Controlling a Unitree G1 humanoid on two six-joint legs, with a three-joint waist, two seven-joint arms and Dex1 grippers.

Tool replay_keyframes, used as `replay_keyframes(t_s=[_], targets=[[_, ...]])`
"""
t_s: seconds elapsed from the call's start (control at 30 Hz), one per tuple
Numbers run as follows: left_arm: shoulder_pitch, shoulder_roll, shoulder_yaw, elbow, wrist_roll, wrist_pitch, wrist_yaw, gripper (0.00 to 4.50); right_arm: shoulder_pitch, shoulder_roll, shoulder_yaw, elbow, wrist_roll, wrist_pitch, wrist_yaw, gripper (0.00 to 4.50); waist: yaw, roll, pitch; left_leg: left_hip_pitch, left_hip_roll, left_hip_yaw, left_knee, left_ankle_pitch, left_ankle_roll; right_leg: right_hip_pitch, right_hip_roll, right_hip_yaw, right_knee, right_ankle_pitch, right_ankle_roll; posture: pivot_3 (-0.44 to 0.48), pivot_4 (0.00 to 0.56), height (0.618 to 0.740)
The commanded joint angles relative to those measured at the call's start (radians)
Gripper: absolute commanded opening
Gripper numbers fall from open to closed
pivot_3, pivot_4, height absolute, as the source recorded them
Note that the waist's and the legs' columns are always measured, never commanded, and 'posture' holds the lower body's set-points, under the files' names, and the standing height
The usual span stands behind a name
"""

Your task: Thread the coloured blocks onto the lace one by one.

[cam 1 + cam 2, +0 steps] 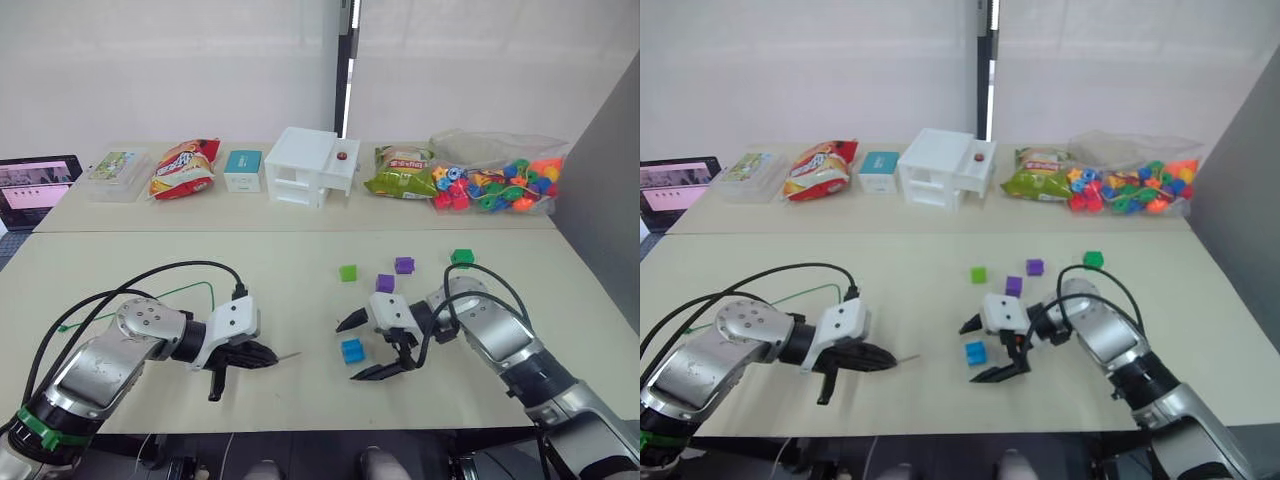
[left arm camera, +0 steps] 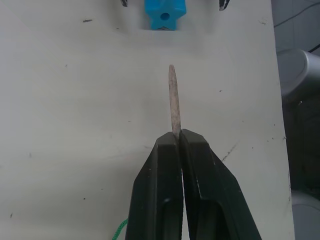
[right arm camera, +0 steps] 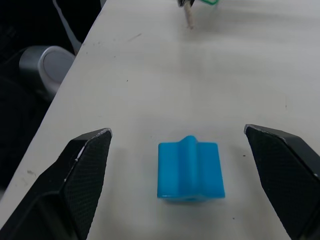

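I take the blue block (image 1: 352, 350) as my landmark. My right gripper (image 1: 364, 350) is spread wide around it, one finger on each side, touching neither. My left gripper (image 1: 262, 356) sits to its left, clenched on the lace (image 1: 150, 297), stiff tip (image 2: 173, 97) aimed at the block. Beyond it lie two purple blocks (image 1: 385, 283), a light green block (image 1: 347, 272) and a dark green block (image 1: 461, 257).

left gripper (image 1: 262, 356): fingers pressed together, low, pointing right | right gripper (image 1: 352, 350): fingers spread wide, pointing left
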Motion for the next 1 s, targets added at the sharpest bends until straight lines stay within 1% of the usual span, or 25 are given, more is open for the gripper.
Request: replay_keyframes(t_s=[0.03, 0.17, 0.23, 0.33, 0.47, 0.5, 0.63, 0.7, 0.77, 0.87, 1.0], targets=[[0.015, 0.024, 0.029, -0.06, -0.031, 0.02, 0.007, 0.0, -0.014, 0.016, -0.022, 0.043, -0.017, -0.07, 0.029, 4.48, -0.001, 0.0, 0.0, 0.0, 0.0, 0.0, 0.0, 0.0, 0.0, 0.0, 0.0, 0.0, 0.0, 0.0, 0.0, 0.0, 0.15, 0.74], [0.007, 0.023, 0.025, -0.058, -0.039, 0.023, 0.019, 0.0, -0.014, 0.054, -0.033, 0.099, -0.037, -0.099, 0.006, 4.48, -0.003, 0.0, 0.0, 0.001, 0.0, 0.0, 0.0, 0.0, 0.0, 0.0, 0.0, 0.0, 0.001, 0.0, 0.0, 0.0, 0.15, 0.74], [0.002, 0.02, 0.024, -0.057, -0.04, 0.026, 0.025, 0.0, -0.016, 0.069, -0.035, 0.126, -0.051, -0.12, -0.006, 3.96, -0.003, 0.0, 0.0, 0.001, 0.0, 0.0, 0.0, 0.0, 0.0, 0.0, 0.001, 0.0, 0.001, 0.0, 0.0, 0.0, 0.15, 0.74], [-0.009, 0.019, 0.02, -0.054, -0.041, 0.029, 0.027, 0.0, -0.014, 0.087, -0.039, 0.16, -0.065, -0.137, -0.017, 2.96, -0.003, 0.0, 0.0, 0.001, 0.0, 0.0, 0.0, 0.0, 0.0, 0.0, 0.001, 0.0, 0.001, 0.0, 0.0, 0.0, 0.15, 0.74], [-0.021, 0.021, 0.017, -0.052, -0.043, 0.032, 0.022, 0.0, 0.0, 0.08, -0.052, 0.163, -0.07, -0.145, -0.017, 1.59, -0.003, 0.0, 0.0, 0.001, 0.0, 0.0, 0.0, 0.0, 0.0, 0.0, 0.0, 0.0, 0.001, 0.0, 0.0, 0.0, 0.15, 0.74], [-0.023, 0.021, 0.014, -0.051, -0.042, 0.029, 0.02, 0.0, 0.004, 0.077, -0.056, 0.15, -0.066, -0.136, -0.016, 1.38, -0.002, 0.0, 0.0, 0.001, 0.0, 0.0, 0.0, 0.0, 0.0, 0.0, 0.0, 0.0, 0.001, 0.0, 0.0, 0.0, 0.15, 0.74], [-0.055, 0.001, -0.03, -0.039, -0.03, 0.027, 0.017, 0.0, 0.039, 0.075, -0.079, 0.04, -0.042, -0.028, -0.046, 1.38, -0.001, 0.0, 0.0, 0.001, 0.0, 0.0, 0.0, 0.0, 0.0, 0.0, 0.0, 0.0, 0.002, 0.0, 0.0, 0.0, 0.15, 0.74], [-0.089, -0.005, -0.081, -0.032, -0.015, 0.058, 0.013, 0.0, 0.084, 0.074, -0.08, -0.07, -0.034, 0.096, -0.095, 1.38, 0.0, 0.0, 0.0, 0.001, 0.0, 0.0, 0.0, 0.0, 0.0, 0.0, 0.001, 0.0, 0.002, 0.0, 0.0, 0.0, 0.15, 0.74], [-0.123, -0.011, -0.131, -0.012, 0.015, 0.055, 0.01, 0.0, 0.116, 0.074, -0.079, -0.127, -0.046, 0.16, -0.131, 1.38, 0.0, 0.0, 0.0, 0.0, 0.0, -0.001, 0.0, 0.0, 0.0, 0.0, 0.001, 0.0, 0.002, 0.0, 0.0, 0.0, 0.15, 0.74], [-0.171, -0.023, -0.199, 0.027, 0.065, 0.032, 0.007, 0.0, 0.148, 0.08, -0.076, -0.151, -0.079, 0.187, -0.184, 1.38, 0.0, 0.0, 0.0, 0.0, 0.0, -0.001, 0.001, 0.0, 0.0, 0.0, 0.001, 0.0, 0.002, 0.0, 0.0, 0.0, 0.15, 0.74], [-0.255, -0.07, -0.275, 0.08, 0.124, 0.018, 0.005, 0.0, 0.175, 0.071, -0.058, -0.131, -0.116, 0.181, -0.217, 1.38, -0.001, 0.0, 0.0, 0.001, -0.001, -0.001, 0.001, 0.0, 0.0, 0.001, 0.001, 0.0, 0.002, 0.0, 0.0, 0.0, 0.15, 0.74]])
